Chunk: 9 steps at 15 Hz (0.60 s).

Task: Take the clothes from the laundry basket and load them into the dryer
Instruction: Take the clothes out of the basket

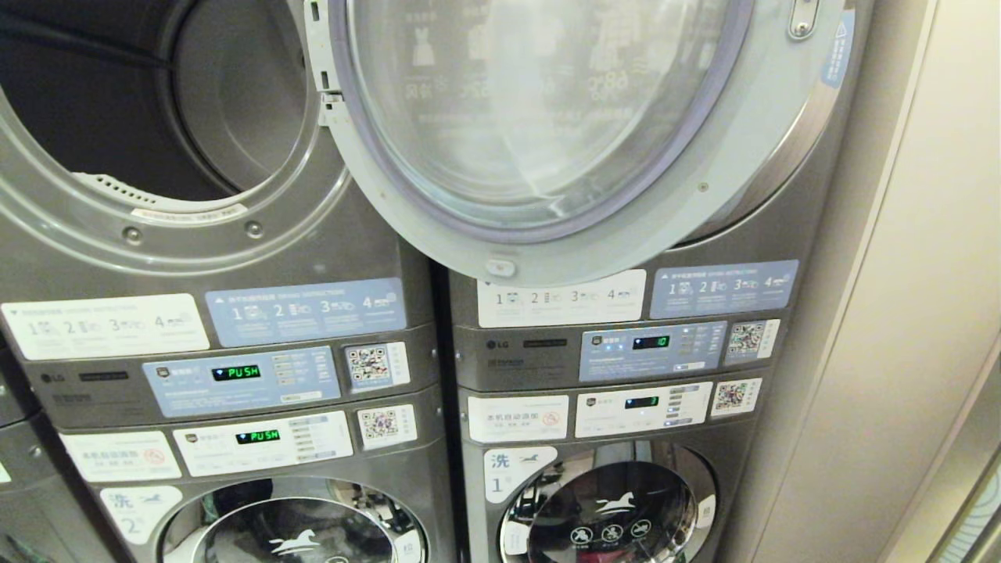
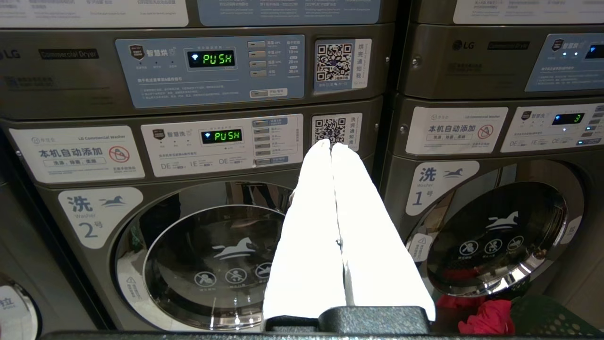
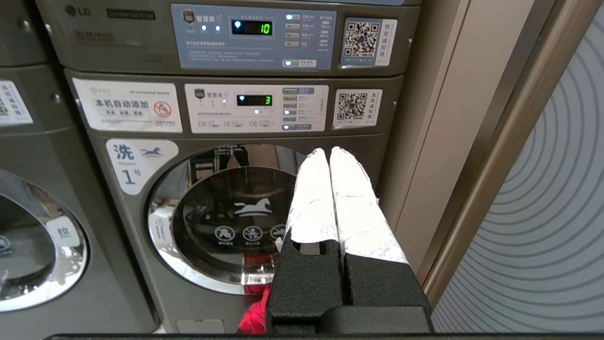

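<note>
Early in the task, by the look of it: nothing lifted yet, no cloth in either claw.

Left claw [image 2: 330, 146] pressed together, empty, pointing level at the panels of washer 2 [image 2: 203, 255]. Right claw [image 3: 329, 152] likewise pressed together, empty, pointing at washer 1 [image 3: 236, 217]. Neither arm seen from the head.

Dryer [image 1: 141, 102] up at the left of the head view, mouth gaping, drum dark and bare where visible. Door [image 1: 539, 117] swung wide to the right, covering the front of the neighbouring dryer [image 1: 751, 211].

Basket [image 2: 552, 316] green, low on the floor just before washer 1, only a corner showing past the left claw. Red clothes [image 2: 488, 317] heaped in it; a red scrap [image 3: 255, 316] also glimpsed under the right claw. Rest of the load hidden.

Next move, as judged: lower a claw toward the basket, spread it, pinch the red cloth, then raise it well up to the open mouth. A long climb between basket and drum; door edge close to that path, worth steering clear.

Count: two stacks fully seen, a third cut off at the far left. Two dryers on top, two washers beneath. Four lit displays, two reading PUSH. One door open. One basket. Garments: at least one, true number impossible to tell.
</note>
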### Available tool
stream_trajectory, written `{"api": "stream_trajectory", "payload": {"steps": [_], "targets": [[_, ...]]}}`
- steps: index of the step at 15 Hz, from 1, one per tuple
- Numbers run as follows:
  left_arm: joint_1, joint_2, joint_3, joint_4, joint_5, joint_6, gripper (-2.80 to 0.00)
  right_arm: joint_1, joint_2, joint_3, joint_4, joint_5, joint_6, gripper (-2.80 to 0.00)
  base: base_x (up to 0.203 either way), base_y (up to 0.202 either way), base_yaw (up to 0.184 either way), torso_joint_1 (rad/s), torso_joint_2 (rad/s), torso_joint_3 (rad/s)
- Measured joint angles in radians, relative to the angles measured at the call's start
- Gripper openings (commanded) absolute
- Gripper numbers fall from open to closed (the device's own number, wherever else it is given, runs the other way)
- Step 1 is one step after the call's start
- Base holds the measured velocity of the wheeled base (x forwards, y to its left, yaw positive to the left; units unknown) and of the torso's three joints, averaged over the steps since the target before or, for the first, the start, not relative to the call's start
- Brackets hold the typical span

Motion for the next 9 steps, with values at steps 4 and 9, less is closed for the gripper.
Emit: {"api": "stream_trajectory", "payload": {"steps": [4,9], "targets": [[0.0,0.0,0.001,-0.002,0.0,0.0,-2.8,0.0,0.0,0.0,0.0,0.001,-0.003,-2.8,0.0,0.0,0.0,-0.064,0.15,0.083],[0.001,0.0,0.001,-0.006,0.0,0.001,-2.8,0.0,0.0,0.0,0.001,0.001,-0.004,-2.8,0.0,0.0,0.0,-0.08,0.18,0.094]]}}
